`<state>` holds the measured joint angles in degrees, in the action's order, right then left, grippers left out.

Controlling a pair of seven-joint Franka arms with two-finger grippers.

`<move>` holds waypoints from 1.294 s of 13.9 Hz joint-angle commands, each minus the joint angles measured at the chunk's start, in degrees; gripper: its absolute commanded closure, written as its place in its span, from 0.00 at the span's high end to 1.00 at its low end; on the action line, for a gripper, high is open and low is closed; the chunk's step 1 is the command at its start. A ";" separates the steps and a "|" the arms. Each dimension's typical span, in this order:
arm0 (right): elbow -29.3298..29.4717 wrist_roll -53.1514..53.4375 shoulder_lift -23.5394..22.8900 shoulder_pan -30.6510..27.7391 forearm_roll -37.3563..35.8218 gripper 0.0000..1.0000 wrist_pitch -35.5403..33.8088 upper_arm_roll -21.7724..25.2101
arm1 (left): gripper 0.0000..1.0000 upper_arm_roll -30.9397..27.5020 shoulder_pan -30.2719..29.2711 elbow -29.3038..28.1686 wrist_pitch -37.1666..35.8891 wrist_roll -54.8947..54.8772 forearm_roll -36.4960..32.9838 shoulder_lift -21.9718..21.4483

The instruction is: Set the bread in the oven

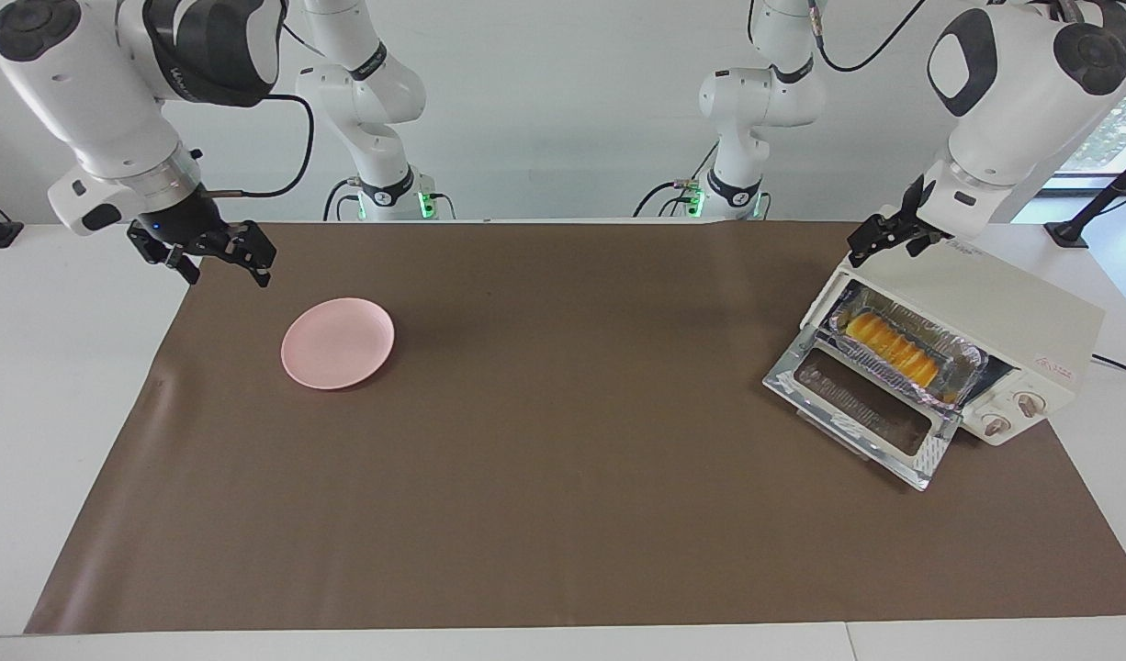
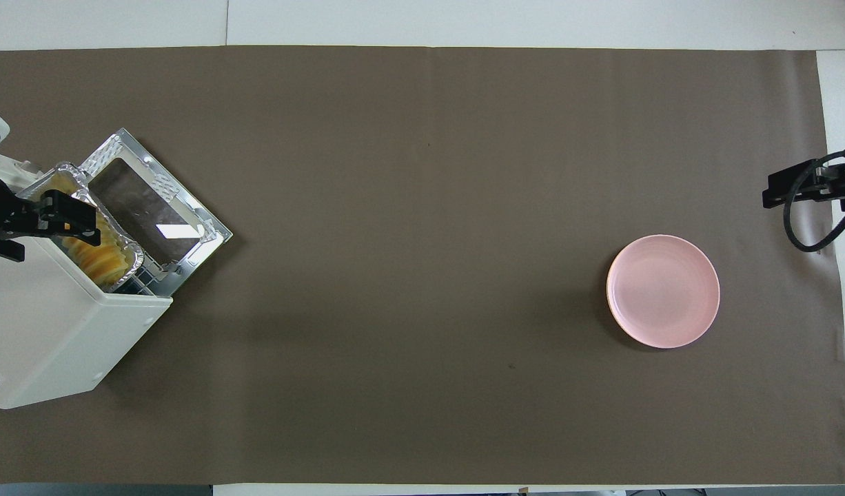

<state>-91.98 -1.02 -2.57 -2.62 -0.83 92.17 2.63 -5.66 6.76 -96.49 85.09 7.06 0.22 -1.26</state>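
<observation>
Two risks for you: small yellow ridged bread (image 1: 892, 349) sits in crinkled silver foil tray (image 1: 972, 360) inside cream boxy oven (image 1: 995, 317) at table's left-arm end, shiny glass door (image 1: 861, 404) hanging open. Left gripper (image 1: 884, 234), jaws apart, empty, over oven top; a drop could bump it. Right gripper (image 1: 216, 248), jaws apart, waits over table corner near round pink plate (image 1: 337, 342).

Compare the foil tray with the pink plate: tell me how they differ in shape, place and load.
The foil tray is crinkled, silver and oblong; the pink plate is smooth and round. The foil tray sits in the open oven at the left arm's end of the table; the pink plate lies on the brown mat toward the right arm's end. The foil tray holds the bread; the pink plate holds nothing. Neither is touched by a gripper.
</observation>
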 commanded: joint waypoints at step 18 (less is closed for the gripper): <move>-1.00 -0.91 0.99 -0.46 0.22 1.00 -0.50 -0.17 | 1.00 7.85 -4.56 -0.03 3.77 -8.29 1.10 -1.29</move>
<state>-91.98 -1.02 -2.57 -2.62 -0.83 92.17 2.63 0.21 3.37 -99.10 90.17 -0.15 1.22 -2.91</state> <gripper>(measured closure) 0.000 0.000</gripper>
